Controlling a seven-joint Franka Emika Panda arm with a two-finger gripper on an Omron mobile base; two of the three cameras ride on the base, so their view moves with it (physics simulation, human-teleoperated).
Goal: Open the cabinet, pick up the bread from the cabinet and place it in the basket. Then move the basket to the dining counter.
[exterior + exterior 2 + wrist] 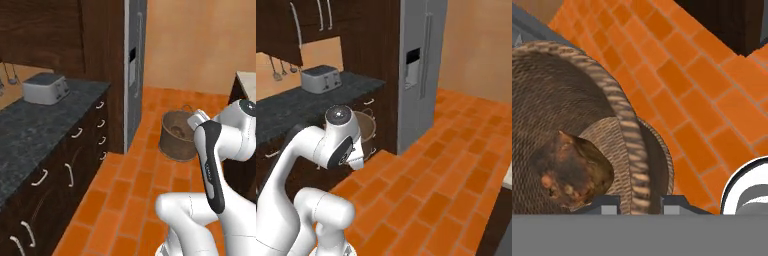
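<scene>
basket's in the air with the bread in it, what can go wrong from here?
1. The gripper pinches only the rim of the basket, so it could tilt or slip over the tile floor.
2. The bread lies loose inside; a swing may tip it out.
3. The fridge and drawers stand close; turning might clip them.

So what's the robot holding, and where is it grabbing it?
The tool is pinching the basket by its rim, carrying it above the floor, with the bread inside.
</scene>
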